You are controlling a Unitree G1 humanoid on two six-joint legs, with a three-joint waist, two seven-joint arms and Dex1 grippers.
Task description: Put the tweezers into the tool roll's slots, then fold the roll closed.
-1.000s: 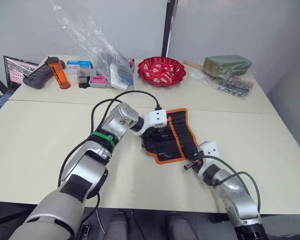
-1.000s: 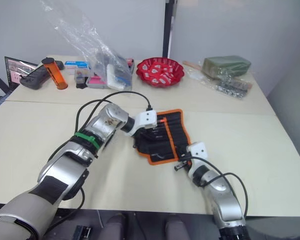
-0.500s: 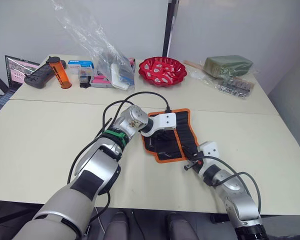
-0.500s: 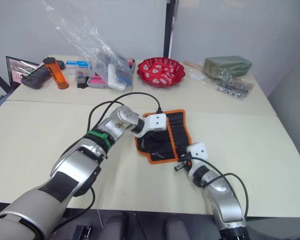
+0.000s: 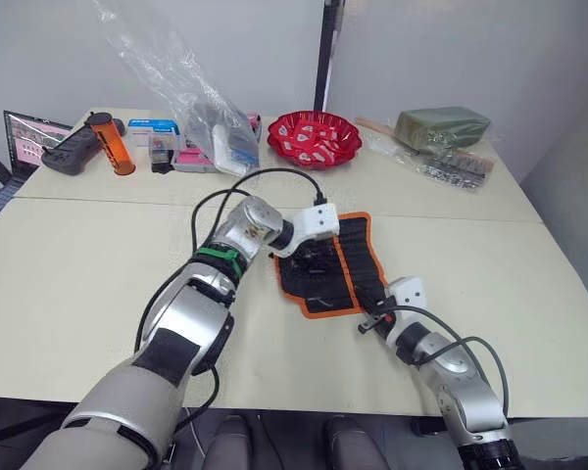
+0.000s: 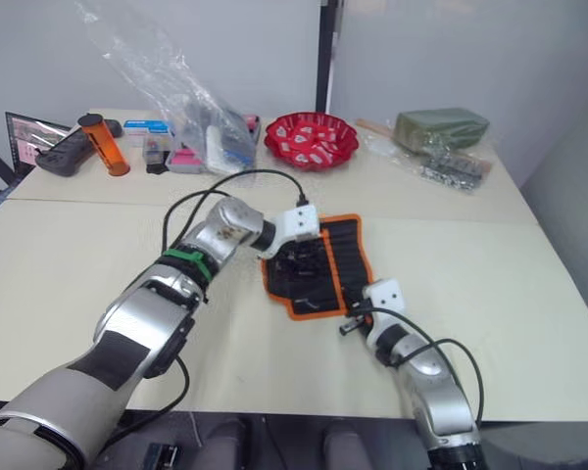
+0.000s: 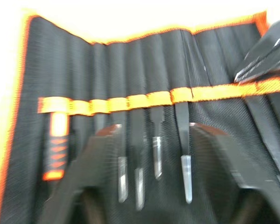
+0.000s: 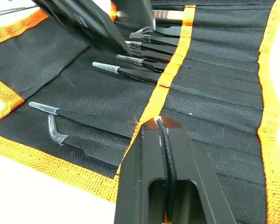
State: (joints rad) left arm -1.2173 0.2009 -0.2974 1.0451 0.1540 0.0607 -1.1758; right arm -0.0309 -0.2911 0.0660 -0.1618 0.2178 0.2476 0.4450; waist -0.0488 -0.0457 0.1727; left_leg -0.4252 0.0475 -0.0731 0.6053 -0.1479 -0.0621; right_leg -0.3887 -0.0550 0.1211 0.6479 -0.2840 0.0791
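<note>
The tool roll (image 5: 345,257) lies unrolled on the table, black with orange edging. Several black tweezers (image 7: 184,154) with clear-capped tips sit in its slots (image 7: 130,100) under the orange band. Two more tweezers (image 8: 84,119) lie tucked lower down near the roll's edge. My left gripper (image 7: 155,129) hovers open just above the slotted tweezers, holding nothing. My right gripper (image 8: 163,128) is shut, its tip resting at the orange band of the roll near its near right corner (image 5: 370,321). Its dark fingers (image 7: 263,58) also appear across the roll in the left wrist view.
At the table's back stand a red bowl (image 5: 315,138), a crumpled plastic bag (image 5: 201,108) over small boxes, an orange bottle (image 5: 110,143) and a green packet (image 5: 441,127). Bare tabletop (image 5: 88,264) lies right of the roll.
My left gripper has gone from shut to open over the roll, and its wrist has moved slightly toward the roll's far edge. The right arm has stayed put.
</note>
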